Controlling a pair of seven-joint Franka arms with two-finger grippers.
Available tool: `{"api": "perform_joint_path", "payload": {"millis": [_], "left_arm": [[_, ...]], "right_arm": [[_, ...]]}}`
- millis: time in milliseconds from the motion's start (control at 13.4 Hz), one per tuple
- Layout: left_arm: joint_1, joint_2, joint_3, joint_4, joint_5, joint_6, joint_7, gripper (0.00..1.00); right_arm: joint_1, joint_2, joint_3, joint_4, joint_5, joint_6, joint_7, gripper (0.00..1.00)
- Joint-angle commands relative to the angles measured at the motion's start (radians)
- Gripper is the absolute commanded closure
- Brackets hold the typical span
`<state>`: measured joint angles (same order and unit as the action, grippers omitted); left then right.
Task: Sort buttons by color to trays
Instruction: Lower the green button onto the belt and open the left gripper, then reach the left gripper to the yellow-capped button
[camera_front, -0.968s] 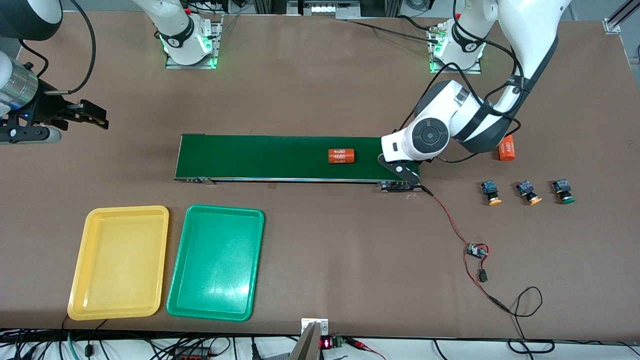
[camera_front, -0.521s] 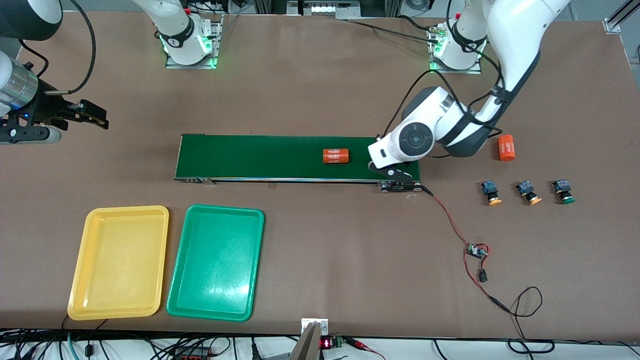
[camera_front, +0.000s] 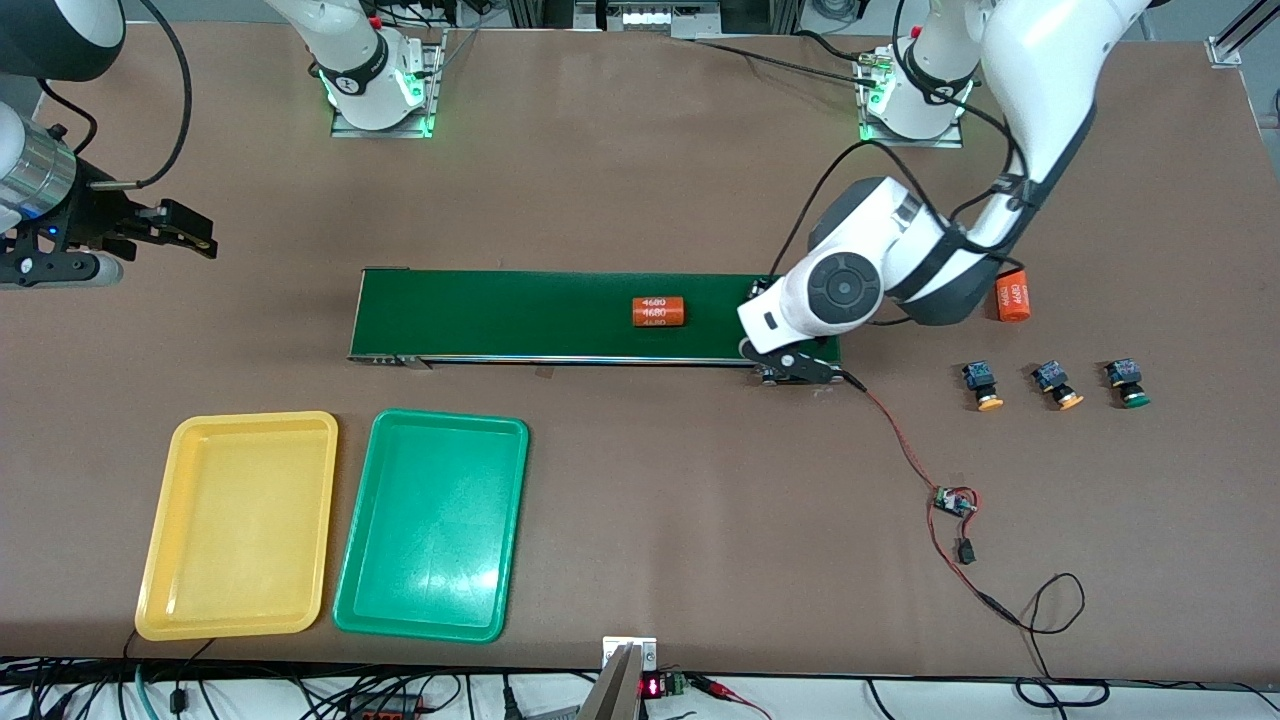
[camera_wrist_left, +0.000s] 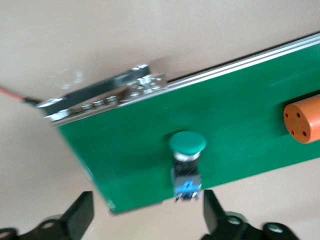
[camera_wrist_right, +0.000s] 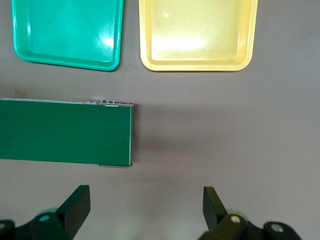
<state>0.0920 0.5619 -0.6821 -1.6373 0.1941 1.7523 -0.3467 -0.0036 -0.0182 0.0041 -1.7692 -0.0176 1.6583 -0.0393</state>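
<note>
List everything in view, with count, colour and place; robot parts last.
Buttons on table: three, two yellow-orange and one green, in a row toward the left arm's end of the table.
Button on belt: one, green cap, at the conveyor belt's end under the left gripper.
Trays: yellow tray and green tray, side by side, nearer the front camera than the belt.
Conveyor belt: one, dark green, mid-table.
4680 cylinders: two, orange, one on the belt, one on the table beside the left arm.
Circuit board with wires: one, red and black leads.
Left gripper: open, over the belt's end.
Right gripper: open, waiting over bare table.
</note>
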Motion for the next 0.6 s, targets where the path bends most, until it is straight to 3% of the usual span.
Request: {"api": "perform_joint_path", "payload": {"millis": [0, 298, 521], "left_arm": [[0.029, -0.005, 0.016, 0.097, 0.007, -0.111, -0.003, 0.0], [0.173, 0.019, 0.03, 0.103, 0.151, -0.105, 0.008, 0.0], [0.192, 0.062, 0.157, 0.105, 0.209, -0.102, 0.009, 0.0]], "right_arm": [[0.002, -0.014, 0.002, -0.013, -0.01, -0.003, 0.012, 0.0], [0.002, -0.015, 0.002, -0.013, -0.01, -0.003, 0.012, 0.0], [0.002, -0.017, 0.002, -0.021, 0.001, -0.003, 0.013, 0.0]]}}
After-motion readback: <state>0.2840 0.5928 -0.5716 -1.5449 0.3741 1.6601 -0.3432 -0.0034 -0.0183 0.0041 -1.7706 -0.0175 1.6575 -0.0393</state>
